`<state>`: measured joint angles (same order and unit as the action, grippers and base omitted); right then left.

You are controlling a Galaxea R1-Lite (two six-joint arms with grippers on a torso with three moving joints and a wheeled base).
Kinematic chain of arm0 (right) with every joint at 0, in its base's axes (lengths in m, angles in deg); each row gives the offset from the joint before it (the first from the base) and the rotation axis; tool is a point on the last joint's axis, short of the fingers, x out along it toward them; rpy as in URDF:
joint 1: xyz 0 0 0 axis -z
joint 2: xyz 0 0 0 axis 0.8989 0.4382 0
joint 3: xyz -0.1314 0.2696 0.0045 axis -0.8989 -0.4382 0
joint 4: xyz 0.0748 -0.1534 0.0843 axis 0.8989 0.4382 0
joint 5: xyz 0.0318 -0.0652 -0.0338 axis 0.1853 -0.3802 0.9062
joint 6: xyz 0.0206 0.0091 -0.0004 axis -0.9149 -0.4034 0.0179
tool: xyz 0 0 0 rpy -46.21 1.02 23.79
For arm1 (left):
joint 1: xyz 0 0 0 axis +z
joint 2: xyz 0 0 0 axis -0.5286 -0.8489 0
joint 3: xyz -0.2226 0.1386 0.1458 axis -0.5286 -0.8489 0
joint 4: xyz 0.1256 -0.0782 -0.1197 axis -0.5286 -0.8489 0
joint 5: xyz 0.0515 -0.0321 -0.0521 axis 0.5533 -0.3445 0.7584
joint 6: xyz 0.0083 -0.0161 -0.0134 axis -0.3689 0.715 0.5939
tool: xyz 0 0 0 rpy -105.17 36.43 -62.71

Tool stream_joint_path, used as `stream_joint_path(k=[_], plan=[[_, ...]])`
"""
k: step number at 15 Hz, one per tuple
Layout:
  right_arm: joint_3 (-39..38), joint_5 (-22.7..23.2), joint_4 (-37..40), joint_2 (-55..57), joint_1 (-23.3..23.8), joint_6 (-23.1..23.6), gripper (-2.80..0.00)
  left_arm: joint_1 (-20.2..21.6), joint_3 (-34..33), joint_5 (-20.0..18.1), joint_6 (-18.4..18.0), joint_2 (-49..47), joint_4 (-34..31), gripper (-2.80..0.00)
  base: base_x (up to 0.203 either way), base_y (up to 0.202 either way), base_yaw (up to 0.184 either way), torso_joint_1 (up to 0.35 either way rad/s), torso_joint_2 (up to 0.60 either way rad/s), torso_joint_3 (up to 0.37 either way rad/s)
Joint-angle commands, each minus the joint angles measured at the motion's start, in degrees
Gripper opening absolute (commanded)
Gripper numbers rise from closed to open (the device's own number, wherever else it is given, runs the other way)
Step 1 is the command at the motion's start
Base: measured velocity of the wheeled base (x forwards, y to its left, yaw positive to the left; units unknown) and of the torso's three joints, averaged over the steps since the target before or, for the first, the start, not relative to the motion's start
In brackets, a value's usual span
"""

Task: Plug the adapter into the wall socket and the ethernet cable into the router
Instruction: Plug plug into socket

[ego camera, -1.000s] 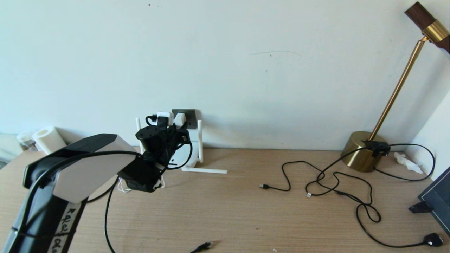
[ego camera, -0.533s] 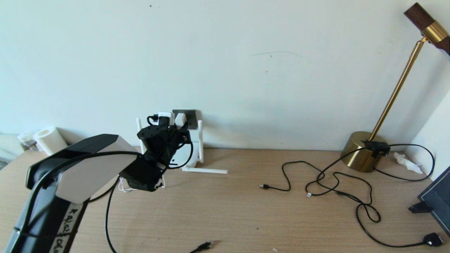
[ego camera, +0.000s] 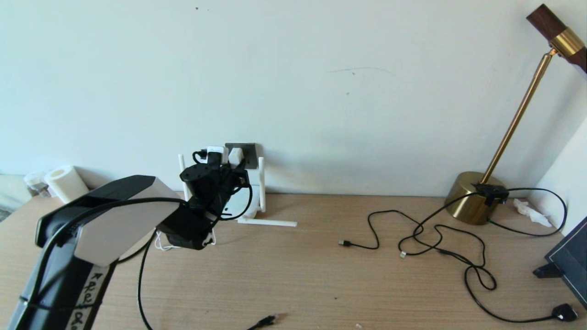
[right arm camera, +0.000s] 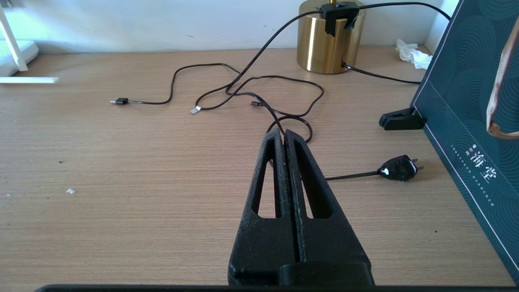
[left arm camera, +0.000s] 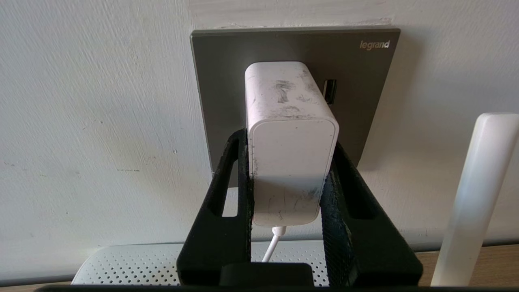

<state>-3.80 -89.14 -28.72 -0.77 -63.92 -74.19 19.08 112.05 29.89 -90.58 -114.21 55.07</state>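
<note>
My left gripper [ego camera: 234,161] [left arm camera: 288,140] is shut on the adapter [left arm camera: 290,162], a white cube with a thin white cord hanging under it. The adapter's [ego camera: 235,156] far end is against the dark grey wall socket [left arm camera: 365,81] [ego camera: 249,153]; its pins are hidden. Just below stands the white router [left arm camera: 134,267] [ego camera: 238,208], partly hidden behind my wrist, with one antenna [left arm camera: 474,194] upright beside the socket. The ethernet cable's plug tip [ego camera: 267,320] lies at the table's front edge. My right gripper [right arm camera: 282,133] is shut on nothing above the front right of the table.
Thin black USB cables [ego camera: 435,238] sprawl across the right half, ending in a black mains plug [ego camera: 565,312]. A brass lamp base [ego camera: 472,197], a crumpled tissue [ego camera: 532,211] and a dark box [ego camera: 568,261] stand at the right. A white paper roll [ego camera: 64,183] sits far left.
My left arm has stayed still, holding the adapter at the socket plate. Nothing else has moved either.
</note>
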Motion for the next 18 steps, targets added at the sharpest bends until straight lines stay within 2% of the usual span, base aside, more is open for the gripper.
stream_joint_path(k=[1,6,7,15,18], plan=[[0.00,-0.02,-0.02,-0.01,-0.01,-0.01,-2.80,-0.09,0.15,0.07,-0.02,-0.16,0.43,-2.80,0.000,0.000,0.000,0.000,0.00,0.000],[0.00,-0.02,-0.02,-0.01,-0.01,-0.01,-2.80,-0.18,0.15,-0.02,-0.02,-0.06,0.43,-2.80,0.000,0.000,0.000,0.000,0.00,0.000],[0.00,-0.02,-0.02,-0.01,-0.01,-0.01,-2.80,-0.18,0.15,-0.02,-0.02,0.01,0.43,0.00,0.000,0.000,0.000,0.000,0.00,0.000],[0.00,-0.02,-0.02,-0.01,-0.01,-0.01,-2.80,-0.09,-0.20,-0.02,0.07,0.78,0.60,0.00,0.000,0.000,0.000,0.000,0.00,0.000],[0.00,-0.02,-0.02,-0.01,-0.01,-0.01,-2.80,-0.21,-2.89,-0.04,0.07,1.61,0.93,0.00,0.000,0.000,0.000,0.000,0.00,0.000]])
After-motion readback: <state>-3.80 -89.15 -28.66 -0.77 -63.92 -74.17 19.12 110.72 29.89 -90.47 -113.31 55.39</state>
